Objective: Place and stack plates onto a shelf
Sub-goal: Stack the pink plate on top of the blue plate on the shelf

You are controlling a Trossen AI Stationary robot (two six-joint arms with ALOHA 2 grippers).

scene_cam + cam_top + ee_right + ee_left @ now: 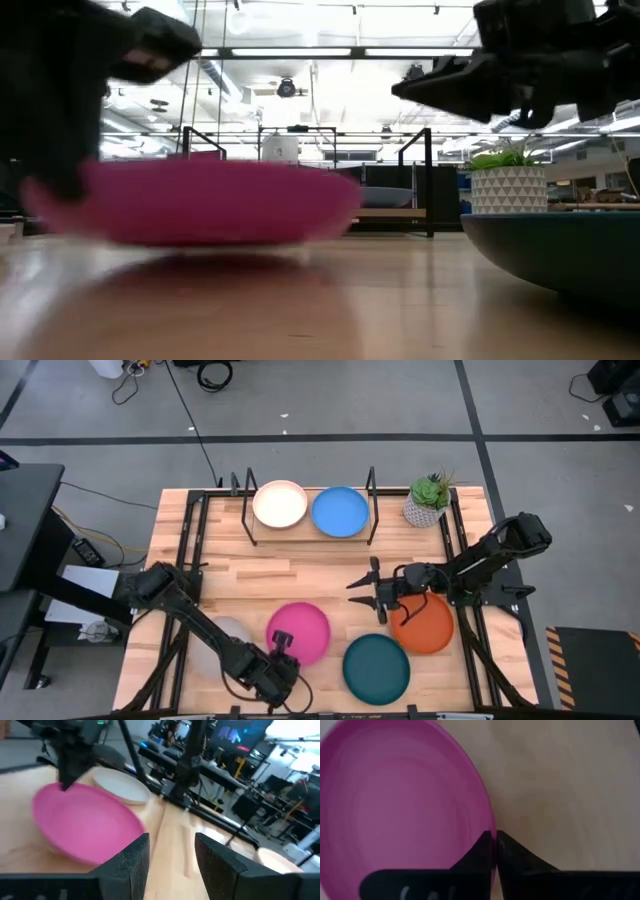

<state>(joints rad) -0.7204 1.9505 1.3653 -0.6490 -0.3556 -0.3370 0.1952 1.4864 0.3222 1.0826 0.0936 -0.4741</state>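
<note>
Left gripper: clamped on the near rim of the magenta plate, at the table's front edge.
Magenta plate: just ahead of that gripper, one edge tipped up; grey plate beside it.
Right gripper: fingers apart, holding nothing, above bare wood.
Orange plate: just behind the right gripper, under its arm.
Teal plate: near the right gripper, toward the front.
Shelf: well beyond both grippers, holding the peach plate and blue plate.

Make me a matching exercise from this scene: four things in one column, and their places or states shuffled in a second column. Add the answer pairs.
Things:
1. magenta plate
2. blue plate
3. right end effector
4. potted plant

Places or states:
A. on the shelf, beside the peach plate
B. on the table by the shelf's end
C. open, holding nothing
D. rim pinched by the left end effector

Pairs: 1-D, 2-A, 3-C, 4-B
</note>
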